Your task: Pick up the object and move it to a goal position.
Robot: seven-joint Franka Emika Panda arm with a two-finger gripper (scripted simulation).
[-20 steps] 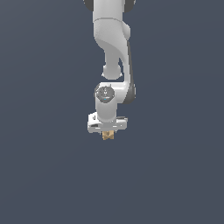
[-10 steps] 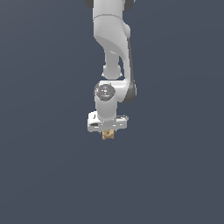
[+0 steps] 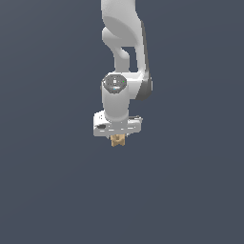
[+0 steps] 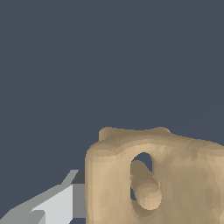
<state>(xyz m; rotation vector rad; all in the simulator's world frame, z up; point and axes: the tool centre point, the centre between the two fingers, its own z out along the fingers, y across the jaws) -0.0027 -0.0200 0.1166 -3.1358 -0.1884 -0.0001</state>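
The object (image 3: 117,140) is a small tan-golden blocky piece with notched edges. It hangs just under the white hand of my arm, in the middle of the exterior view. My gripper (image 3: 117,137) points down and is shut on the object; the fingers are mostly hidden behind the hand and the piece. In the wrist view the object (image 4: 153,175) fills the near corner, showing a dark oval hole with a rounded peg inside. One grey-white finger (image 4: 61,201) lies against its side. The object is held off any surface.
Only a plain dark blue-grey background (image 3: 47,190) surrounds the arm in both views. The white arm links (image 3: 124,43) rise straight above the hand. No goal marker shows.
The gripper, with the object in it, has risen slightly in the exterior view. The grip looks the same.
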